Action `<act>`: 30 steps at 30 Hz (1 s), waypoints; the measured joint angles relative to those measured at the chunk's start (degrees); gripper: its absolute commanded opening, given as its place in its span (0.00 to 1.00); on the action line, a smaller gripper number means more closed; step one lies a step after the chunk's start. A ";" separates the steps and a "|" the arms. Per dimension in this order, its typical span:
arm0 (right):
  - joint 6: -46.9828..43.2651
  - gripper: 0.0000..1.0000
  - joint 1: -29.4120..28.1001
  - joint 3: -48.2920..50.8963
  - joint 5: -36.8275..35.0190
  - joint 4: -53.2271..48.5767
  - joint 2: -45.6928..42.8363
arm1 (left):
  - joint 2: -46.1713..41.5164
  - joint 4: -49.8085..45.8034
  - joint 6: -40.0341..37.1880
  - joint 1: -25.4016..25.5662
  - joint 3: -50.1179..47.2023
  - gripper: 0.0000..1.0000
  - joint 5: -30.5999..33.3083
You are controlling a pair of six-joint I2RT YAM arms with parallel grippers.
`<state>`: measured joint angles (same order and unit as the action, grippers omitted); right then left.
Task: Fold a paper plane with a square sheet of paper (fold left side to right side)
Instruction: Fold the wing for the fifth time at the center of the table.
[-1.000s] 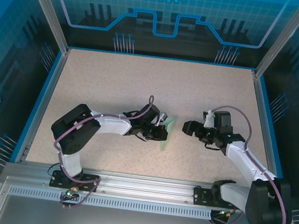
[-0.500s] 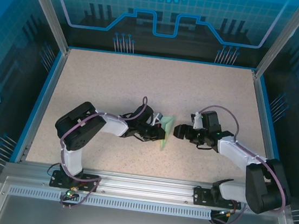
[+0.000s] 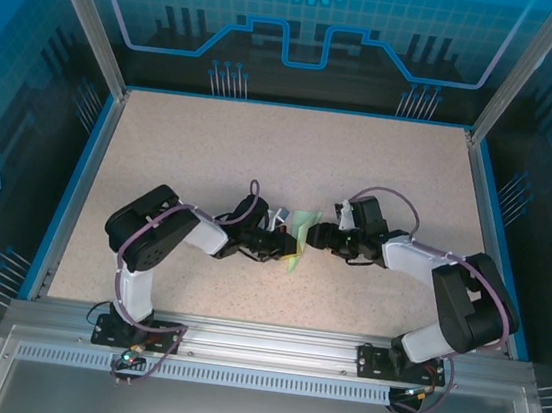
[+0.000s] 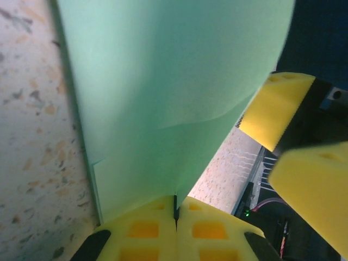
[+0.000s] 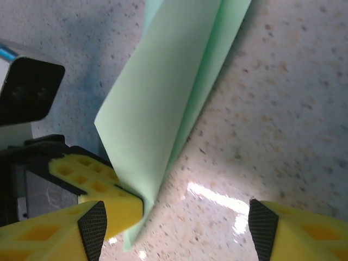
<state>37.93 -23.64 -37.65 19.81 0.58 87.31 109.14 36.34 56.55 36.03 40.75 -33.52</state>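
Left gripper (image 4: 175, 211) clamped on folded sheet of paper (image 4: 163, 81); right gripper (image 5: 176, 231) jaws wide apart, just beside the sheet

Paper (image 5: 163, 109) thin, matt, smooth w/ crisp creases, table (image 5: 283, 81) speckled stone-look top, slight sheen, pads (image 4: 147, 228) yellow rubbery, waffle-gridded, arm shells (image 3: 204, 232) glossy white plastic, rail (image 3: 259, 348) brushed metal.

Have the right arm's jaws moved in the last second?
Yes. The right gripper and its jaws slid left, away from the table's blue right edge, up to the green paper.
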 measured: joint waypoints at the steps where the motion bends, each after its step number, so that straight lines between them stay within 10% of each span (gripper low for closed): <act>1: 0.44 0.64 -0.04 -0.48 -0.24 0.48 0.83 | 0.00 0.28 0.17 -0.11 -0.11 0.03 -0.04; 30: 5.42 0.55 -0.39 -8.22 -1.86 0.39 10.86 | -0.02 -0.07 0.31 -1.42 -0.15 0.12 -0.42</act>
<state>43.35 -24.03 -45.87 17.96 0.97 98.17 109.12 36.27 56.86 34.61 40.60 -33.93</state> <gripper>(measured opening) 0.549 0.112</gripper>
